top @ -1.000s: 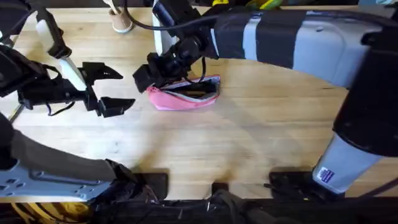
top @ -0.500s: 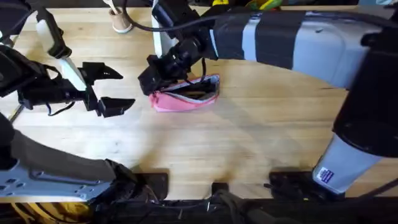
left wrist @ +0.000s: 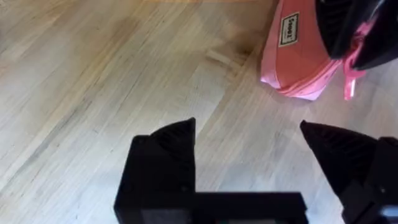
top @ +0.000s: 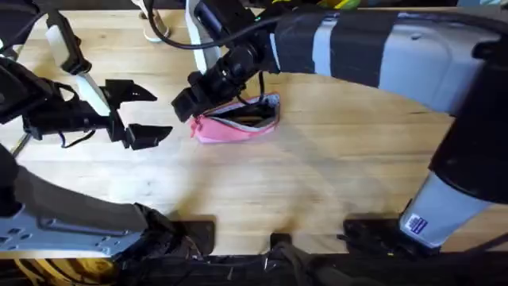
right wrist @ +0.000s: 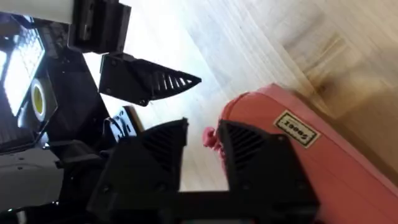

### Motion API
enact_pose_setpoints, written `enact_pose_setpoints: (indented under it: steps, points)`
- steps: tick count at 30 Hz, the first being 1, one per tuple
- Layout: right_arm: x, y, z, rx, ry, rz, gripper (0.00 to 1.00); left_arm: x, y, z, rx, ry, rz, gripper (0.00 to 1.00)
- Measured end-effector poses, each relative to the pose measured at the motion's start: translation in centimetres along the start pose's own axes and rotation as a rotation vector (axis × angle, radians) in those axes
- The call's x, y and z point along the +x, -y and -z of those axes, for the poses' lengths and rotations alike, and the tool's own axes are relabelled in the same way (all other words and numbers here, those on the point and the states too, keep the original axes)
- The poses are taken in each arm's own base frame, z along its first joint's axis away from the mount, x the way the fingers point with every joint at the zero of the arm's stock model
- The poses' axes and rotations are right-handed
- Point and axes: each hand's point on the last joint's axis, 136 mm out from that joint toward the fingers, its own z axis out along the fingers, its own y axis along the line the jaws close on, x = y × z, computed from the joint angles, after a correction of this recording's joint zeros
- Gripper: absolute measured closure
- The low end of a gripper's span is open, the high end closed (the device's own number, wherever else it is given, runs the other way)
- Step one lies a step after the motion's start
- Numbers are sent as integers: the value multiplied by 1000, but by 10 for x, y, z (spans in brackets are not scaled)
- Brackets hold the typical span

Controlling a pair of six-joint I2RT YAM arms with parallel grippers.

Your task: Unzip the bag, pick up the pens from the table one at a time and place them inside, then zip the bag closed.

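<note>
Black-and-grey arms, black cables, pointed black fingers (left wrist: 339, 152) with ribbed inner faces.

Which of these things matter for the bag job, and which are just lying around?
Job: bag, right gripper at its end, left gripper open nearby, table.
Lying about: tan cup at the table's far edge.

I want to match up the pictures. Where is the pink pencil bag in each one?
Overhead: the pink soft fabric pencil bag lies on the wooden table, left of centre, under the right gripper.
Left wrist: upper right.
Right wrist: right side.
Shared landmark: its small white label, also in the right wrist view.
</note>
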Motion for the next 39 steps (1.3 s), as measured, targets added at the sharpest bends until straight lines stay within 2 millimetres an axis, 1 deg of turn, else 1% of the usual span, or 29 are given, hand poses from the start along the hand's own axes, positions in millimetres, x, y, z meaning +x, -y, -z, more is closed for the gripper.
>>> enact_pose_setpoints:
  steps: [2, 4, 5, 6, 8, 11, 13, 15, 17, 19, 21, 25, 28, 31, 33, 36, 39]
  points:
    - [-4, -5, 11, 22, 10, 31, 390, 0, 0, 0, 0, 0, 0, 7]
    - [-13, -14, 28, 46, 40, 66, 99, 0, 0, 0, 1, 0, 1, 7]
    - [-19, -19, 37, 60, 65, 88, 30, 0, 0, 0, 1, 0, 1, 7]
    - [-24, -24, 47, 73, 90, 107, 10, 0, 0, 0, 0, 0, 1, 7]
    - [-35, -33, 69, 115, 149, 133, 5, 0, 0, 0, 0, 0, 0, 7]
    - [-39, -37, 98, 188, 202, 93, 5, 0, 0, 0, 0, 0, 0, 7]
    - [-33, -33, 109, 239, 204, 9, 5, 0, 0, 0, 0, -1, -3, 7]
    - [-22, -25, 113, 281, 181, -88, 4, 1, 0, 0, 1, -4, -8, 7]
    - [-12, -17, 110, 315, 157, -183, 4, 2, 0, 0, 3, -14, -13, 6]
    - [-6, -14, 105, 332, 142, -249, 4, 4, 1, 0, 5, -25, -16, 7]
    - [0, -17, 99, 345, 130, -287, 4, 5, 1, 0, 6, -31, -16, 8]
    - [13, -29, 84, 383, 119, -307, 4, 6, 1, 0, 7, -35, -16, 7]
    - [30, -35, 69, 410, 92, -329, 4, 7, 1, 0, 8, -38, -16, 7]
    - [50, -30, 58, 437, 51, -377, 4, 7, 2, 0, 9, -42, -15, 8]
    - [59, -24, 55, 451, 37, -415, 4, 8, 2, 0, 10, -44, -15, 7]
    - [66, -19, 51, 459, 30, -454, 4, 8, 2, 0, 10, -45, -17, 8]
    - [68, -24, 39, 439, 45, -463, 4, 8, 2, 0, 11, -45, -16, 7]
